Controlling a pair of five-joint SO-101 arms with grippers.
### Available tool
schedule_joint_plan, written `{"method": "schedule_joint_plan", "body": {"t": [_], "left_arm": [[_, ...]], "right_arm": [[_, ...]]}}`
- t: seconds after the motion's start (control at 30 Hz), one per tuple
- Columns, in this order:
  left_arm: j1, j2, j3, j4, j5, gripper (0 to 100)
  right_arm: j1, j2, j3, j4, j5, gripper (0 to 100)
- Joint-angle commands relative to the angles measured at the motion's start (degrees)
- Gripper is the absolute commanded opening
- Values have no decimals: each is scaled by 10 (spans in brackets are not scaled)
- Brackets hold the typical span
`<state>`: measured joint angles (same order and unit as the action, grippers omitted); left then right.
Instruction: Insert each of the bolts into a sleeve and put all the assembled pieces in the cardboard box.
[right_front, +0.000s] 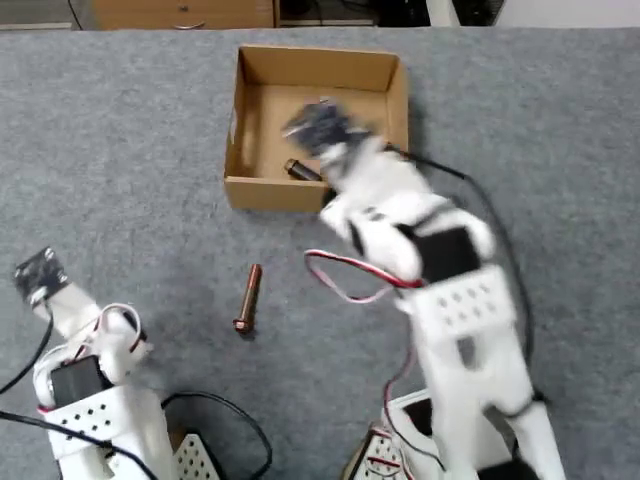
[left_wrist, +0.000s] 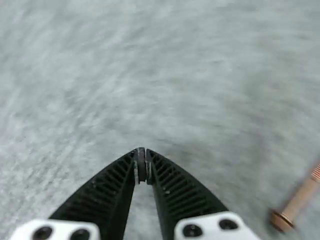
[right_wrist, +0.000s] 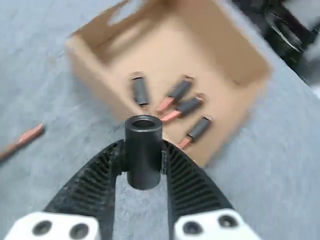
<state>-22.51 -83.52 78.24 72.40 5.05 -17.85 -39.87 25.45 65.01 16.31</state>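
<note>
Nearest the arm bases and farthest from the open brown cardboard box (right_front: 250, 195), the left pincer (left_wrist: 141, 167) hangs low over the grey felt-covered counter (right_front: 120, 150). Its ribbed black fingers (left_wrist: 107, 192) are pressed together at the tips with nothing between them. Closer to the box, a loose copper-coloured bolt (right_front: 247, 297) lies flat on the counter, apart from the box's near wall. Its shank points roughly toward the box and its flanged head is at the end turned away from it; the left wrist view catches that head end just off to one side of the left pincer. At the box itself, the right pincer (right_wrist: 143, 152) hovers over the interior in the high view, though blurred there. It is pinching a short black cylindrical sleeve (right_wrist: 144, 172) between its ribbed pads, and the sleeve's open bore shows at the end that sticks out past the fingertips. On the box floor beyond lie four assembled pieces (right_wrist: 186, 106), dark sleeves with copper bolt ends poking out, three close together and one a little apart from them.
</note>
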Motion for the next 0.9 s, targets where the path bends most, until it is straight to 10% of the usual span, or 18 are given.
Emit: {"method": "schedule_joint_plan", "body": {"t": [0.0,0.47,0.87], "left_arm": [[93,6,-100,38,-1,20],[263,440,-459,197,55,21],[358,725,-690,242,-12,20]], "right_arm": [[52,-72,-36,33,-83,2],[195,-203,-87,172,-299,2],[208,-262,-82,200,-308,2]]}}
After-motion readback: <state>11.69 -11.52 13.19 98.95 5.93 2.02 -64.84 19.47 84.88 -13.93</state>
